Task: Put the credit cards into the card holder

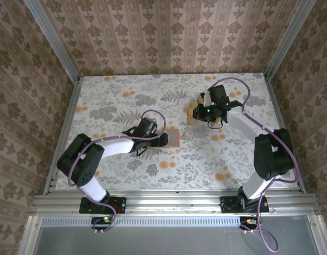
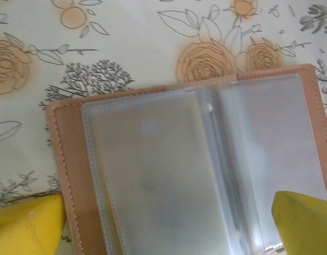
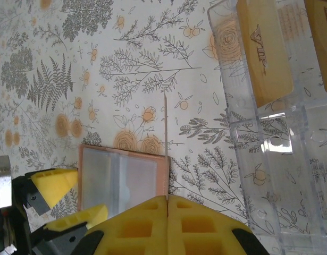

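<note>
While the open card holder (image 2: 152,175) looks empty, right claw (image 3: 167,204) clamps one card (image 3: 166,138), left claw (image 2: 168,223) released.

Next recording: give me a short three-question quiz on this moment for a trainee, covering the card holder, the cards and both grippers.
1. True or false: the card holder lies folded shut.
2. What is the right gripper shut on? A) a credit card seen edge-on; B) the card holder; C) nothing.
3. Fill in: the left gripper is ____, poised over the card holder.

Key: 1 false, it lies open with its clear sleeves facing up. 2 A. 3 open.
</note>
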Available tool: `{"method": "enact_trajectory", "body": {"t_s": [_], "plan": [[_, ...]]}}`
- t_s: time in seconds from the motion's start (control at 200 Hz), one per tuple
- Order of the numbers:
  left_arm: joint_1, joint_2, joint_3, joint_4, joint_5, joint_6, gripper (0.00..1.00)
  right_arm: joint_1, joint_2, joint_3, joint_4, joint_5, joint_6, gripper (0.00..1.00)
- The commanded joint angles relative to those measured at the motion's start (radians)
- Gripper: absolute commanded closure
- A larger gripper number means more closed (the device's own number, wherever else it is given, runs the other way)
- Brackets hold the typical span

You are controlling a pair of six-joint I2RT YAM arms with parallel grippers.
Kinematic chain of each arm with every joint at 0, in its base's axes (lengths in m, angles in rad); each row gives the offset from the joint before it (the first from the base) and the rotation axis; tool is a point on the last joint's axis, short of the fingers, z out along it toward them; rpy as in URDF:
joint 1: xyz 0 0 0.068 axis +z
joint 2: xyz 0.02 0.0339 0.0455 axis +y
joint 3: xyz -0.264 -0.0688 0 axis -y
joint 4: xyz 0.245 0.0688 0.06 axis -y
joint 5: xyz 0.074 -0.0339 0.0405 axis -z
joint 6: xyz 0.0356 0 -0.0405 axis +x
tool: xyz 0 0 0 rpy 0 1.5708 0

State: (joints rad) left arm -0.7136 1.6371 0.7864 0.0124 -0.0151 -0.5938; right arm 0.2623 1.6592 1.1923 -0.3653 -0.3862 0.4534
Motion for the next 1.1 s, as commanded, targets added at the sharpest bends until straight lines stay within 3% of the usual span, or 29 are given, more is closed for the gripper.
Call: {"method": "enact_trajectory", "body": {"t_s": [0.0, 0.165, 0.44, 0.61, 1.09], "plan": [[-0.012, -0.013, 0.031, -0.052, 0.000, -0.021, 0.00, -0.003, -0.027, -0.023, 0.029, -0.040, 0.021, 1.00], [0.017, -0.045, 0.076, -0.186, -0.085, 0.034, 0.00, -0.003, -0.048, -0.094, 0.139, -0.105, 0.069, 1.00], [0.078, -0.036, 0.079, -0.230, -0.092, 0.123, 0.00, 0.022, -0.061, -0.304, 0.519, -0.230, 0.244, 1.00], [0.082, -0.011, 0.085, -0.233, -0.101, 0.138, 0.00, 0.069, -0.011, -0.378, 0.719, -0.244, 0.322, 1.00], [0.082, -0.015, 0.022, -0.230, -0.135, 0.129, 0.00, 0.132, 0.139, -0.458, 1.007, -0.259, 0.416, 1.00]]}}
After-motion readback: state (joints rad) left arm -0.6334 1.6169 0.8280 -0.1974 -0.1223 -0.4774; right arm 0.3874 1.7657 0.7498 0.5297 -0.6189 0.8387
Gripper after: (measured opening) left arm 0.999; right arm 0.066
